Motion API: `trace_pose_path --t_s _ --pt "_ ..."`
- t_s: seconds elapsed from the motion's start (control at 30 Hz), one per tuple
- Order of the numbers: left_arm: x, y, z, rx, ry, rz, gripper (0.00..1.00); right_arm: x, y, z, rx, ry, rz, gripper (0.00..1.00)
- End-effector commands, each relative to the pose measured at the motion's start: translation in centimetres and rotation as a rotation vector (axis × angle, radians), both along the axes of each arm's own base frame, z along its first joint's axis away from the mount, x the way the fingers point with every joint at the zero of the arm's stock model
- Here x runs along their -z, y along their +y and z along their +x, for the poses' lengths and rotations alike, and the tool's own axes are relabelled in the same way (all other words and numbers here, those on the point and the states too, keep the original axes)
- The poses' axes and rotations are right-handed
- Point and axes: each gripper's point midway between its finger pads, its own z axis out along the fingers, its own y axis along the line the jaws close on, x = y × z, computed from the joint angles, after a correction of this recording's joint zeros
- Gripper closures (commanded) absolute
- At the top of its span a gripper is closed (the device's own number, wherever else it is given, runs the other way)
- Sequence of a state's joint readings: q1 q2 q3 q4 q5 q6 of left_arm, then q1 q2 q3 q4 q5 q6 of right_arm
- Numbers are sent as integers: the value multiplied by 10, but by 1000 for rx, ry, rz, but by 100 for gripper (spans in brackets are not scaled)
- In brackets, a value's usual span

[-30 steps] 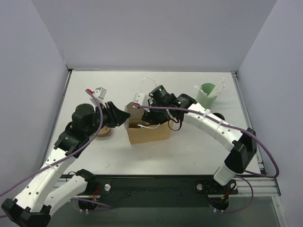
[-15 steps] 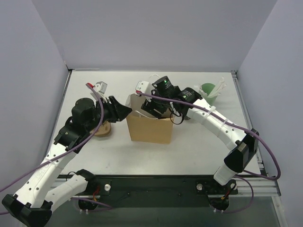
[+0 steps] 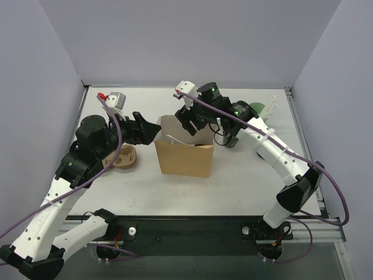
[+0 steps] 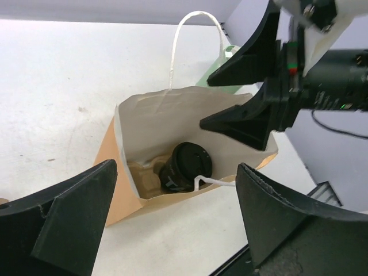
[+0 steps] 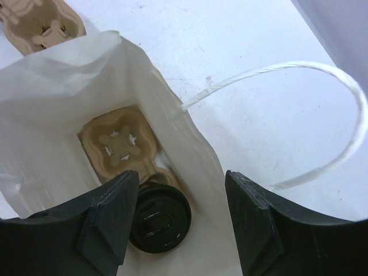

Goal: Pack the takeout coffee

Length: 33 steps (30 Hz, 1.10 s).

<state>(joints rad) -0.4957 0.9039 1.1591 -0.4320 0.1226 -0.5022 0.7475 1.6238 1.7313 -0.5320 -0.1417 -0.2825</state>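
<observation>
- The tan bag (image 3: 183, 160) stands upright on the counter (image 3: 245, 181), in the middle of the top view, its mouth open.
- The coffee (image 5: 161, 218) sits at the bottom of the bag with its black lid up, at one end of a pulp tray (image 5: 118, 141). The tray's other well is bare.
- One white handle (image 4: 215, 181) droops into the bag beside the coffee. The other handle loops up beyond the far rim.
- A second tray (image 3: 122, 157) lies on the counter just left of the bag.
- The left fingers (image 4: 69, 224) are spread wide and hold nothing. In the top view they point at the bag's upper left corner, and I cannot tell whether they touch it.
- The right fingers (image 5: 109, 218) are partly open with nothing between them, above the far side of the bag's mouth.
- A green cup (image 3: 254, 109) stands at the upper right, partly behind the right arm.
</observation>
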Motion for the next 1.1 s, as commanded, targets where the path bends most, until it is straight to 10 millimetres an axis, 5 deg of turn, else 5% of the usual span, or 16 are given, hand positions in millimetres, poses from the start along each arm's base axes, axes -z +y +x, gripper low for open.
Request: trace_pose_path --t_s 0.0,0.1,0.2,0.33,0.57,0.67,0.83,1.07 --pt "-15 18 -8 -18 -96 100 4 -78 -5 -6 59 -72 244 38" --pt "-12 31 -13 -53 -98 145 3 -95 -15 -9 97 -116 292 38" --pt "-10 32 -20 -26 -107 169 3 -108 -50 5 283 -219 277 38" --pt "-13 37 -26 -33 -96 173 3 -117 -121 29 590 -336 271 37" --pt "-23 47 -31 -50 -112 218 3 -64 -247 55 1099 -155 275 42" --pt "-25 45 -34 -27 -121 227 3 -30 -274 56 1201 18 260 48" --pt "-26 51 -39 -33 -113 247 3 26 -289 58 1235 231 225 55" --pt "-28 53 -40 -40 -125 251 3 50 -295 73 1220 322 225 59"
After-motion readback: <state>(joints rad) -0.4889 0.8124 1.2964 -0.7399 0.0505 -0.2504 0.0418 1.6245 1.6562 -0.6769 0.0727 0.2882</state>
